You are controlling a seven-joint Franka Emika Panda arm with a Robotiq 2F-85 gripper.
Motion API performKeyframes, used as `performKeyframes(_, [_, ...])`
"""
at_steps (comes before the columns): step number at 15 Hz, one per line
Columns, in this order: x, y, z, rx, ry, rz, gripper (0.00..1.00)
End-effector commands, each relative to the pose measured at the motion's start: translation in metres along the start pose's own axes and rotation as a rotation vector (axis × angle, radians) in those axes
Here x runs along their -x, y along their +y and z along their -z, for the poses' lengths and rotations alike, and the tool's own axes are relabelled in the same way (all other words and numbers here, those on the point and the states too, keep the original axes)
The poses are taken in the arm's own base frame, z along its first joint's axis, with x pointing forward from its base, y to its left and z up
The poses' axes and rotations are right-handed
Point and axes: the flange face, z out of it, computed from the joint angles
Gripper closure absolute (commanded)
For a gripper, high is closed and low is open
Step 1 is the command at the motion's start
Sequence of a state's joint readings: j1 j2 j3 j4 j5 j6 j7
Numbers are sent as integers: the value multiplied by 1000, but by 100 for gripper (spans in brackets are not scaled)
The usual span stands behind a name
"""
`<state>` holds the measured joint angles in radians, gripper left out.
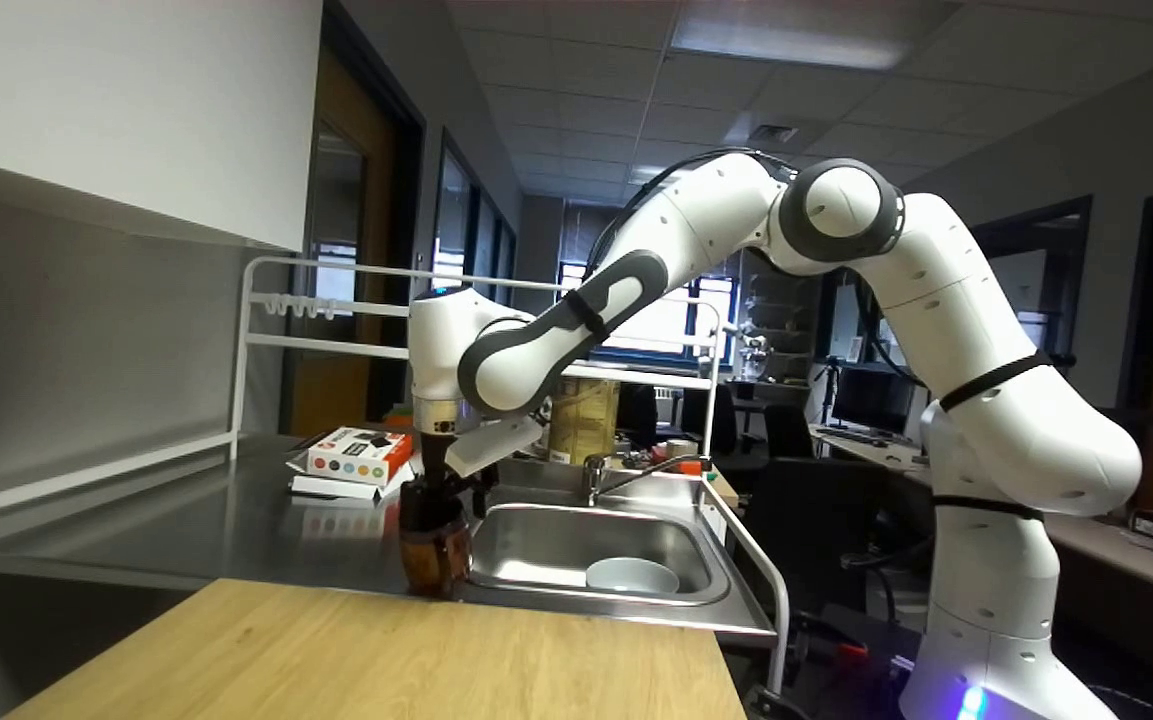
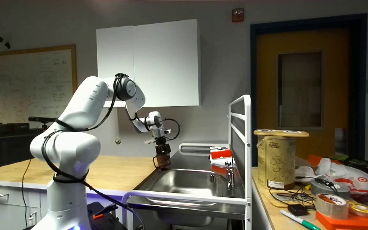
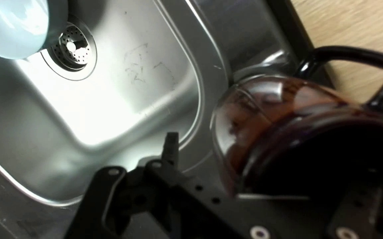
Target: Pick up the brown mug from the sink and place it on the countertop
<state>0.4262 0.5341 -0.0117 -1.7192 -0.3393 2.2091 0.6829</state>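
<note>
While pale bowl (image 1: 633,576) sits in sink (image 1: 576,532) in an exterior view, brown mug (image 1: 433,562) rests on countertop (image 1: 261,515) just beside sink, gripper (image 1: 448,500) over it. In an exterior view, mug between sink and wooden tabletop (image 2: 116,169). Wrist view: bowl near drain strainer (image 3: 75,49); fingers (image 3: 170,146) spread apart, one clear of mug's wall; mug glossy reddish-brown, black handle (image 3: 350,53) toward tabletop, interior dark.

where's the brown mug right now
In an exterior view, the brown mug is at the gripper, just left of the sink basin.
</note>
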Motion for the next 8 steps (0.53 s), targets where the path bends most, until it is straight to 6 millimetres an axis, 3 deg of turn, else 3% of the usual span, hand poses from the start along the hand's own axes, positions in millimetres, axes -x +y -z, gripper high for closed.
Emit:
performKeyframes(1, [8, -15, 38, -8, 27, -12, 0])
performKeyframes(8, [19, -19, 90, -51, 67, 2, 0])
